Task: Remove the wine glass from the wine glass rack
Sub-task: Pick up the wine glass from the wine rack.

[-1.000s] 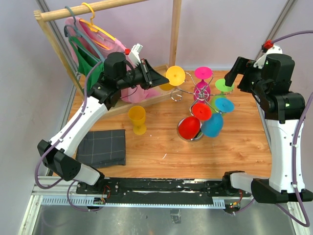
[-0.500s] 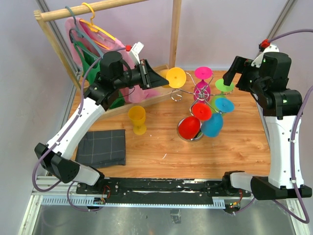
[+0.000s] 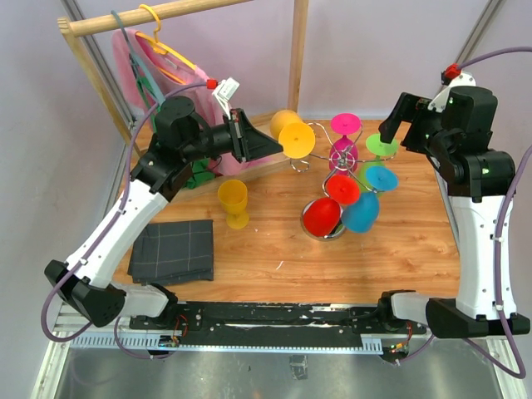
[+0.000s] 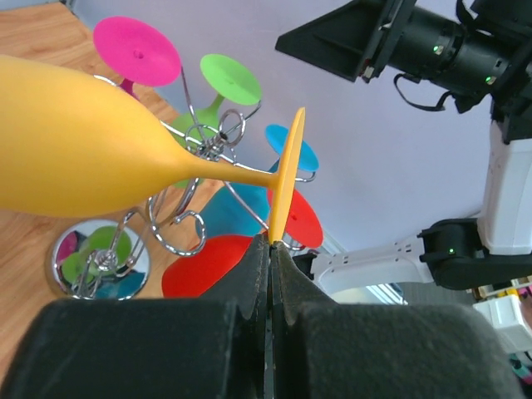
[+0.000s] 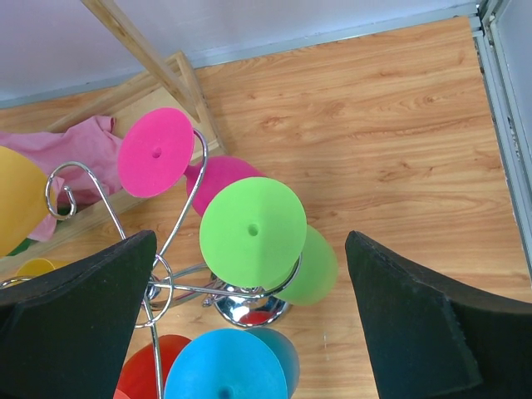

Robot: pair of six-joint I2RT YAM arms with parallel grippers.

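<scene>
My left gripper (image 4: 268, 264) is clenched on the foot of the yellow wine glass (image 4: 75, 158). Its 2 fingers (image 4: 249, 274) are pressed together, with the rim of the round disc pinched at their tips. The glass lies on its side in that grip, stem roughly level and bowl off to one side.

From above, the glass hangs in the air over the back of the table (image 3: 399, 249), just beside the left-hand hooks of the wine glass rack (image 4: 100, 259). In the left wrist view the stem crosses in front of the chrome curls. I cannot tell whether it is clear of its hook or resting in it.

My right gripper (image 5: 249, 241) is spread wide with nothing in it, hovering over the right side of the rack. The foot of the green glass (image 5: 253, 229) sits beyond its 2 fingers without touching either.

4 glasses hang on the rack: the green one, a magenta glass (image 3: 346, 125), a blue glass (image 3: 362, 212) and a red glass (image 3: 322, 217).

Left of the rack, a yellow cup (image 3: 233, 202) stands upright on the table. A dark grey cloth (image 3: 173, 249) lies flat nearer the arm bases. A wooden clothes rack (image 3: 158, 12) with a pink garment (image 3: 133, 54) stands at the back left.
</scene>
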